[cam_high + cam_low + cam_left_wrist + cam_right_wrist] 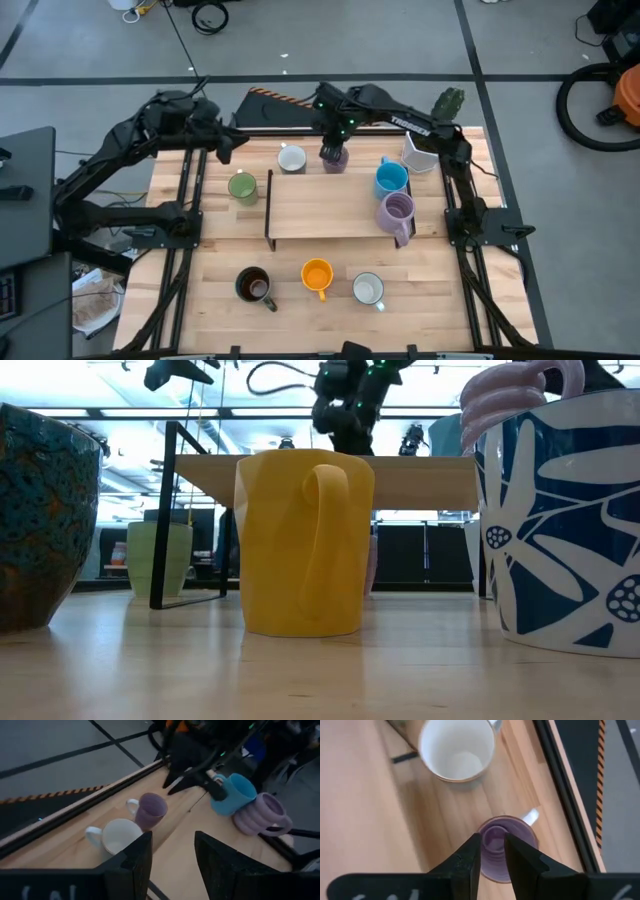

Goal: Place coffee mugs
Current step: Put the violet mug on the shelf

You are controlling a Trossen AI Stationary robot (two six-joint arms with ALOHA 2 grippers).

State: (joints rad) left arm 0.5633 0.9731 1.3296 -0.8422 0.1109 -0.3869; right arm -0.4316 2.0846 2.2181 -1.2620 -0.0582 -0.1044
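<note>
The right arm reaches from its base on the right side across the far edge of the counter, forearm slanting toward the middle, wrist bent so the right gripper (334, 153) points mostly down at a slant. Its two dark fingers (470, 856) stand close together with only a narrow gap between them. The left arm is folded back at the far left corner, its left gripper (226, 146) held level, fingers (135, 855) apart.

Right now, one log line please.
right gripper: over lavender mug, narrow gap, nothing between fingers | left gripper: open, waiting | white mug: beside
</note>
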